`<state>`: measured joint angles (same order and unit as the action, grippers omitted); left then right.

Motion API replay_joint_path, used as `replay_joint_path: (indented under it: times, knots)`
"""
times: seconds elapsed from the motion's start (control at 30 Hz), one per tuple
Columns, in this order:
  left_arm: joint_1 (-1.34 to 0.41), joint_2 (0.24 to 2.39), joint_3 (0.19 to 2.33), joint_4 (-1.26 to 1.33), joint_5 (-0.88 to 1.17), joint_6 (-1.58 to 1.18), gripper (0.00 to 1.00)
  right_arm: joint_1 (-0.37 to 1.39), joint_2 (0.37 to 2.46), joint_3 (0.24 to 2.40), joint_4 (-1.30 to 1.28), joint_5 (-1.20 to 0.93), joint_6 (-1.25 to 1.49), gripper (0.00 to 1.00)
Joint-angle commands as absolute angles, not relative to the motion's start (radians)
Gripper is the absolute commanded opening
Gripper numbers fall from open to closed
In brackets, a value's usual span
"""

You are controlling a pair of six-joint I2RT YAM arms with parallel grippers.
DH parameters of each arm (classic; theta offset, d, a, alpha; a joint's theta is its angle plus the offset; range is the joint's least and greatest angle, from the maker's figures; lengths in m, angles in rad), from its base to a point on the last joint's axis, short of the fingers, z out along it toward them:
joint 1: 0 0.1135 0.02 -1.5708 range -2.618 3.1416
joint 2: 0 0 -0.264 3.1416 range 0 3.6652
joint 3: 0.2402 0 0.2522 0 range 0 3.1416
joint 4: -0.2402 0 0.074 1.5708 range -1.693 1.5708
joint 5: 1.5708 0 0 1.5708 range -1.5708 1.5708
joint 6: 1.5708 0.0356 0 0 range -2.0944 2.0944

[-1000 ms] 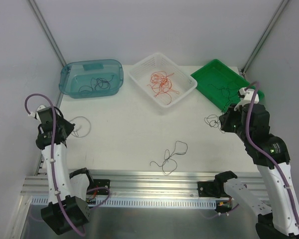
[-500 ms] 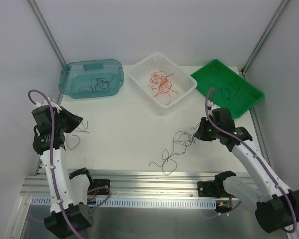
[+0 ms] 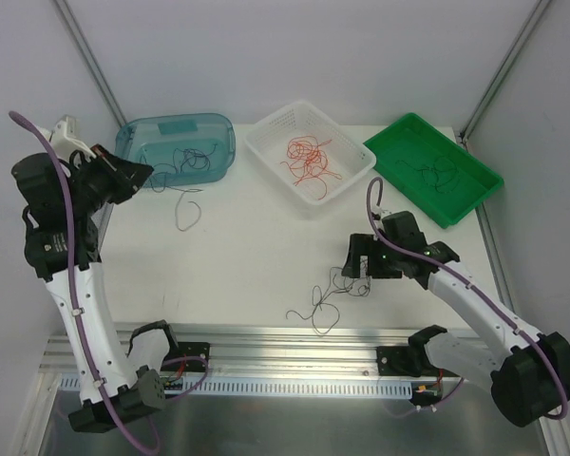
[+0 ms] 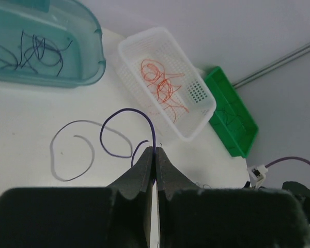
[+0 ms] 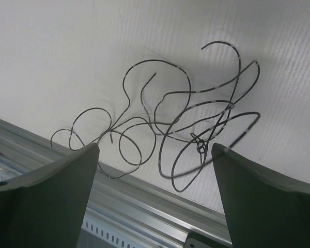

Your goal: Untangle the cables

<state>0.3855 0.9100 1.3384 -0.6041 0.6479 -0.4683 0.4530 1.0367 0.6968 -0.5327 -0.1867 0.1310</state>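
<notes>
Directly beneath the right gripper [image 5: 155, 160], jaws wide and empty, lay the black tangle [image 5: 200, 146], spread finger to finger; the left gripper [image 4: 155, 155], clamped on one dark wire [image 4: 153, 132], was well apart.

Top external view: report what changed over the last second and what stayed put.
The right gripper swung from the green tray to the middle of the table, dragging a dark wire, then opened and let it go by the loose tangle. The left gripper, shut on a thin dark wire, lifted it toward the blue bin. Bin, white basket and tray stayed put.
</notes>
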Motion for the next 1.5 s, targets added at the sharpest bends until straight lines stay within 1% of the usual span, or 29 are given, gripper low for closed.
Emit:
replay_joint_path:
  times: [0.0, 0.07, 0.1, 0.13, 0.53, 0.63, 0.73, 0.8, 0.87, 0.93, 0.97, 1.0, 1.07, 1.1, 1.13, 1.2, 1.23, 1.3, 1.33, 1.4, 1.47]
  knots:
    - [0.379, 0.969, 1.486, -0.566, 0.712, -0.502, 0.00, 0.469, 0.968, 0.750, -0.564, -0.173, 0.112, 0.97]
    - [0.371, 1.023, 1.577, -0.543, 0.707, -0.515, 0.00, 0.469, 0.942, 0.749, -0.572, -0.167, 0.103, 1.00]
    - [0.365, 1.043, 1.603, -0.531, 0.692, -0.523, 0.00, 0.468, 0.934, 0.747, -0.574, -0.166, 0.101, 1.00]
    - [0.357, 1.083, 1.642, -0.520, 0.677, -0.526, 0.00, 0.468, 0.922, 0.747, -0.574, -0.169, 0.098, 0.97]
    - [0.322, 1.477, 1.997, -0.402, 0.530, -0.479, 0.00, 0.515, 0.917, 0.749, -0.589, -0.170, 0.061, 0.97]
    - [0.316, 1.574, 2.043, -0.382, 0.483, -0.443, 0.00, 0.514, 0.899, 0.744, -0.595, -0.147, 0.069, 0.97]
    - [0.298, 1.675, 2.052, -0.359, 0.456, -0.407, 0.05, 0.514, 0.876, 0.741, -0.601, -0.132, 0.066, 0.97]
    - [0.287, 1.759, 2.054, -0.345, 0.437, -0.371, 0.12, 0.515, 0.862, 0.741, -0.606, -0.127, 0.061, 0.97]
    - [0.279, 1.854, 2.060, -0.341, 0.448, -0.361, 0.13, 0.514, 0.856, 0.745, -0.615, -0.117, 0.063, 0.97]
    - [0.279, 1.902, 2.065, -0.339, 0.433, -0.350, 0.15, 0.514, 0.853, 0.747, -0.629, -0.097, 0.066, 0.97]
    - [0.279, 1.917, 2.062, -0.341, 0.420, -0.335, 0.18, 0.514, 0.851, 0.747, -0.633, -0.088, 0.067, 0.97]
    - [0.278, 1.936, 2.046, -0.341, 0.402, -0.330, 0.30, 0.515, 0.851, 0.749, -0.637, -0.075, 0.069, 0.97]
    - [0.279, 1.933, 2.020, -0.341, 0.388, -0.328, 0.37, 0.515, 0.851, 0.752, -0.646, -0.069, 0.074, 0.97]
    - [0.279, 1.912, 1.988, -0.341, 0.382, -0.330, 0.45, 0.515, 0.853, 0.753, -0.647, -0.066, 0.072, 0.97]
    - [0.279, 1.896, 1.971, -0.341, 0.383, -0.328, 0.51, 0.515, 0.856, 0.758, -0.647, -0.063, 0.072, 0.97]
    - [0.279, 1.836, 1.910, -0.339, 0.383, -0.327, 0.62, 0.515, 0.864, 0.761, -0.646, -0.052, 0.071, 0.97]
    - [0.276, 1.815, 1.889, -0.339, 0.383, -0.325, 0.69, 0.514, 0.868, 0.764, -0.644, -0.051, 0.071, 0.97]
    - [0.272, 1.740, 1.811, -0.341, 0.391, -0.324, 0.79, 0.514, 0.885, 0.778, -0.643, -0.043, 0.072, 0.97]
    - [0.268, 1.711, 1.780, -0.341, 0.393, -0.325, 0.90, 0.515, 0.897, 0.781, -0.635, -0.040, 0.072, 0.97]
    - [0.250, 1.617, 1.674, -0.341, 0.396, -0.328, 0.98, 0.515, 0.910, 0.793, -0.624, -0.032, 0.075, 0.98]
    - [0.235, 1.516, 1.594, -0.341, 0.399, -0.340, 0.99, 0.515, 0.934, 0.802, -0.618, -0.026, 0.075, 0.98]
